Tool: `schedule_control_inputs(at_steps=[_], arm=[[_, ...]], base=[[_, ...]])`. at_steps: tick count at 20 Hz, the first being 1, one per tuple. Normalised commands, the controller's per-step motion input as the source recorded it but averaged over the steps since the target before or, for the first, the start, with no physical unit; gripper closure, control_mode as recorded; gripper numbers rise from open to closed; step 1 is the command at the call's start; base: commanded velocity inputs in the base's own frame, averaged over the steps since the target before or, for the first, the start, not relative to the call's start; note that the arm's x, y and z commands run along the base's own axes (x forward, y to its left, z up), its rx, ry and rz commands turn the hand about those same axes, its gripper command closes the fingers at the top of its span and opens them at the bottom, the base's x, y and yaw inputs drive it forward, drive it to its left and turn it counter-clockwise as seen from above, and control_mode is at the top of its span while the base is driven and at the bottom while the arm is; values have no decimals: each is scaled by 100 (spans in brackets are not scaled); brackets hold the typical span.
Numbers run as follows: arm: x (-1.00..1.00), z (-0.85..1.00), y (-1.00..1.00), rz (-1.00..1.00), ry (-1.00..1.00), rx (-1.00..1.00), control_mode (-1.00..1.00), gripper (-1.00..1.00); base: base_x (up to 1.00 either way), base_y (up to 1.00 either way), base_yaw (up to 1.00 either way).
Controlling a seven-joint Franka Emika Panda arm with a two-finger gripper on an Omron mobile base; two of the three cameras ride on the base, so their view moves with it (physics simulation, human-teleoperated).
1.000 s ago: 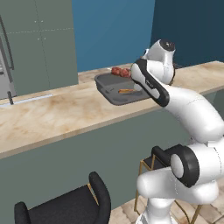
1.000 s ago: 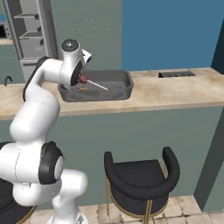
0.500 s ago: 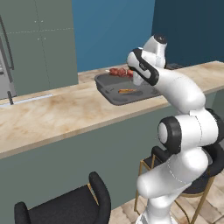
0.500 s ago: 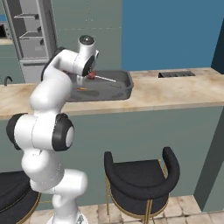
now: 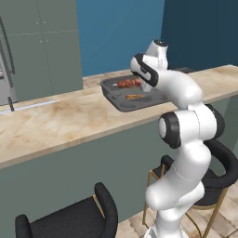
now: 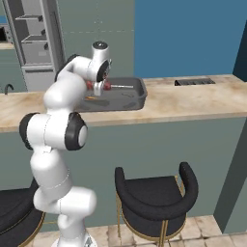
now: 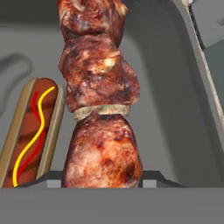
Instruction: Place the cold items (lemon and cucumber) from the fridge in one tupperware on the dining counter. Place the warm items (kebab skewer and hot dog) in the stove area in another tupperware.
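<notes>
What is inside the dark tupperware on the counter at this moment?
A hot dog lies on the tupperware floor; the kebab skewer hangs above it in the jaws. The skewer covers part of the floor.

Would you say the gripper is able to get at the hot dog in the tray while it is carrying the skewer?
Probably not yet. The gripper is closed on the kebab skewer, which hangs over the tray beside the hot dog. Nothing covers the hot dog, but the jaws are occupied until the skewer is set down.

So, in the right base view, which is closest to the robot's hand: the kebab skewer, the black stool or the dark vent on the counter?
1. Kebab skewer, at the hand, over the tray.
2. Dark vent, on the counter to the right.
3. Black stool, down on the floor.
</notes>
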Motion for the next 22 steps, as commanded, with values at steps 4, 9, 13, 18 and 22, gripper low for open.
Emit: schedule_control_inputs(at_steps=[4, 9, 13, 18, 22], arm=[[31, -18, 0, 0, 22, -22, -100, 100], [31, -28, -1, 4, 8, -5, -100, 100], [23, -29, -12, 11, 0, 0, -100, 100], [18, -27, -9, 10, 0, 0, -100, 100], [11, -26, -2, 5, 0, 0, -100, 100]], base=[[0, 0, 0], [0, 0, 0], [0, 0, 0], [0, 0, 0], [0, 0, 0]])
